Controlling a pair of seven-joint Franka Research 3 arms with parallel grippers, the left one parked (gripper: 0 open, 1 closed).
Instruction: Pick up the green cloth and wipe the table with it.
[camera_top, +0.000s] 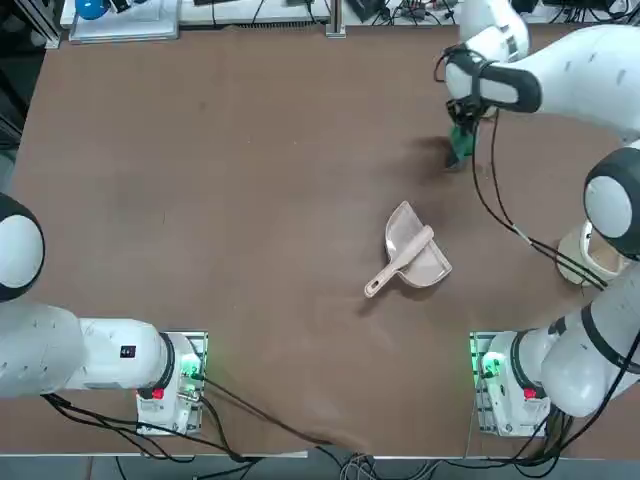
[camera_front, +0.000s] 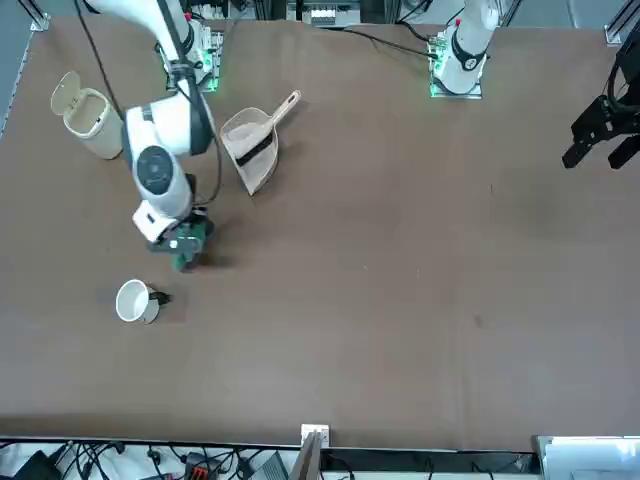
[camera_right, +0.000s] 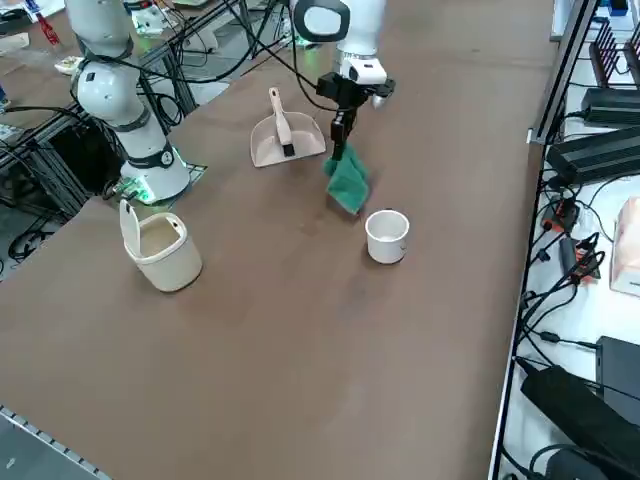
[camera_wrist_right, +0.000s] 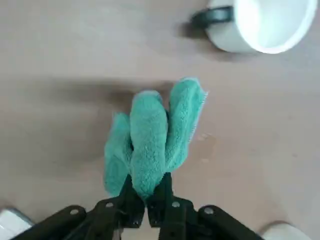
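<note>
One right gripper (camera_wrist_right: 146, 196) pointing down, clamping green cloth (camera_wrist_right: 150, 137)

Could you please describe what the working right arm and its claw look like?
The right arm has glossy white rounded shells with dark grey joint rings, loose black cables alongside, and green lights at its base. Its claw is black, with two slim fingers.

white mug (camera_wrist_right: 260, 22) cut off by wrist view's edge.

Right arm reaching out, wrist pointing down, right gripper (camera_wrist_right: 146, 197) clamped tight, raised above surface
</note>
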